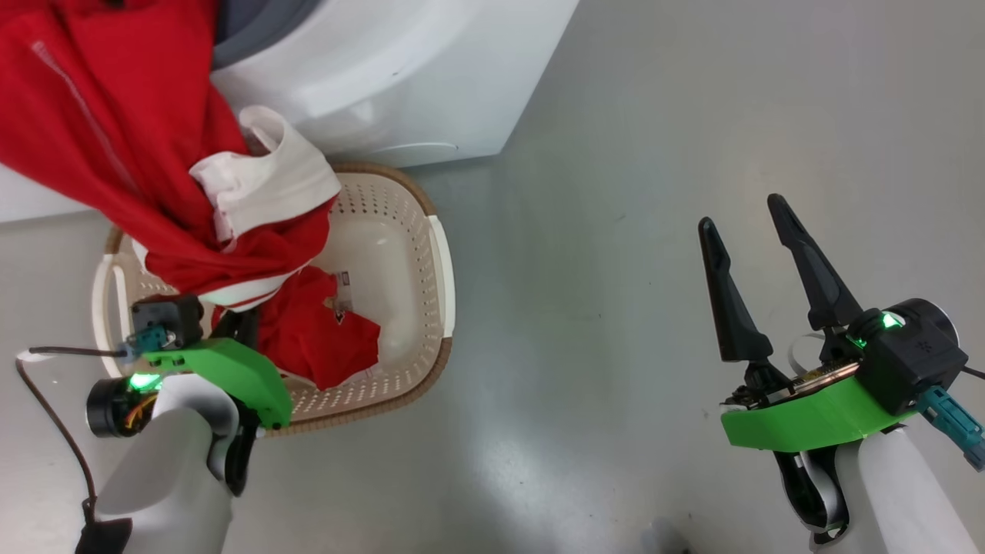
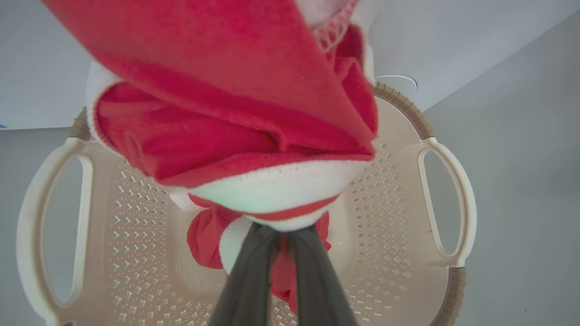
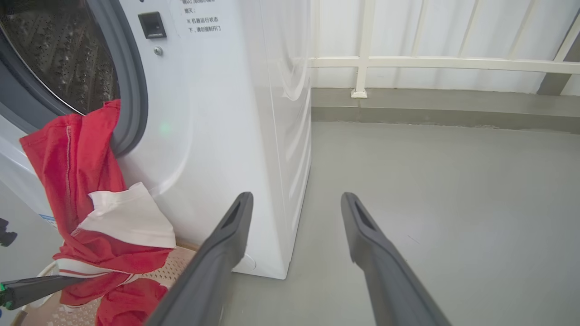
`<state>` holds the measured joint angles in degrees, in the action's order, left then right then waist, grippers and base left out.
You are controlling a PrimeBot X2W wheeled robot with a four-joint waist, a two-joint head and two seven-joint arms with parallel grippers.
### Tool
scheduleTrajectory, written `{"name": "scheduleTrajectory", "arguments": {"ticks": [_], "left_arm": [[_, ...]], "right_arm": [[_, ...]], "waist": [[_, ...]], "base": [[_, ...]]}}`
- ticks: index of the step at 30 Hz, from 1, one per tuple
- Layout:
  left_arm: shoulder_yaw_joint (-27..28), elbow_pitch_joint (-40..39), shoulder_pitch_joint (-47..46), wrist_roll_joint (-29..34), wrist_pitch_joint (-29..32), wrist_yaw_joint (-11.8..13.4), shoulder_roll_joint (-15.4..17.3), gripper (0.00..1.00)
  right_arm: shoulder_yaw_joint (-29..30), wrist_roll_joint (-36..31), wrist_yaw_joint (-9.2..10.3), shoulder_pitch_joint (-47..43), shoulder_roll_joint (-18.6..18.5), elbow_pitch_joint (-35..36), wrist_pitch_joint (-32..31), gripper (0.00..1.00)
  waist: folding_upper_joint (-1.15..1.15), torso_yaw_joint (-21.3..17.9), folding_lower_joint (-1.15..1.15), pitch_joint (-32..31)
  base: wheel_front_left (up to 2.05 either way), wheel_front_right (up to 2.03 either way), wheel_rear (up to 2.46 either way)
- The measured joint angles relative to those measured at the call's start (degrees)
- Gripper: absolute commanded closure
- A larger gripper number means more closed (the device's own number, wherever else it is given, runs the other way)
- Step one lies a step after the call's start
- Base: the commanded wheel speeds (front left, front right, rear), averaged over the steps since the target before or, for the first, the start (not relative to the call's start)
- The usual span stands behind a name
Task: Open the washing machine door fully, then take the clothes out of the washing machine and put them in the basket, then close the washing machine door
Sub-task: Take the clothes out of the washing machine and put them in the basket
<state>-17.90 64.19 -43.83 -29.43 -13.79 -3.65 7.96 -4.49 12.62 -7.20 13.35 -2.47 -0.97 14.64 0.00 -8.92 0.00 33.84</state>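
Note:
A long red garment with white trim [image 1: 115,131] hangs out of the washing machine [image 1: 400,77] and drapes down over the basket [image 1: 435,254]. My left gripper [image 2: 281,233] is shut on its white-and-red hem just above the basket [image 2: 448,190]; in the head view its dark fingers show below the cloth. A second red piece [image 1: 323,338] lies on the basket floor. In the right wrist view the garment [image 3: 72,172] trails from the steel drum [image 3: 54,54] past the grey rubber ring. My right gripper [image 1: 742,211] stands open over bare floor, well right of the basket. The washing machine door is out of view.
The basket sits against the machine's front lower corner. Grey floor [image 1: 654,154] spreads to the right. A white railing [image 3: 408,63] and a low curb run behind the machine. A dark cable [image 1: 46,415] loops beside my left forearm.

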Motion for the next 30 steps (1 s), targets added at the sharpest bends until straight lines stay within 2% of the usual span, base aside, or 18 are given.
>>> {"name": "scheduleTrajectory", "arguments": {"ticks": [12,26,27,28,29,30], "left_arm": [[-0.41,7.08,-2.94,-0.35,-0.25,-0.93,-0.66,1.0],[-0.73,8.53,-4.53,-0.34,-0.49,-0.71,-0.59,1.0],[-0.71,8.53,-4.53,-0.34,-0.49,-0.54,-0.57,0.98],[-0.7,8.53,-4.53,-0.34,-0.49,-0.37,-0.55,0.9],[-0.69,8.53,-4.53,-0.34,-0.49,-0.37,-0.53,0.81],[-0.69,8.53,-4.53,-0.34,-0.49,-0.37,-0.53,0.63]], "right_arm": [[-0.3,0.41,0.0,0.97,0.0,0.05,0.0,0.0],[-1.09,0.51,0.0,2.31,0.0,-0.25,0.0,0.0],[-1.18,0.51,0.0,2.31,0.0,-0.27,0.0,0.0],[-1.25,0.51,0.0,2.31,0.0,-0.31,0.0,0.0],[-1.31,0.51,0.0,2.31,0.0,-0.34,0.0,0.0],[-1.35,0.51,0.0,2.31,0.0,-0.38,0.0,0.0]], "waist": [[0.0,-1.45,0.0,3.55],[0.0,-2.07,0.0,4.44],[0.0,-2.09,0.0,4.34],[0.0,-2.11,0.0,4.25],[0.0,-2.12,0.0,4.16],[0.0,-2.13,0.0,4.07]], "base": [[0.0,0.0,0.0],[0.0,0.0,0.0],[0.0,0.0,0.0],[0.0,0.0,0.0],[0.0,0.0,0.0],[0.0,0.0,0.0]]}}
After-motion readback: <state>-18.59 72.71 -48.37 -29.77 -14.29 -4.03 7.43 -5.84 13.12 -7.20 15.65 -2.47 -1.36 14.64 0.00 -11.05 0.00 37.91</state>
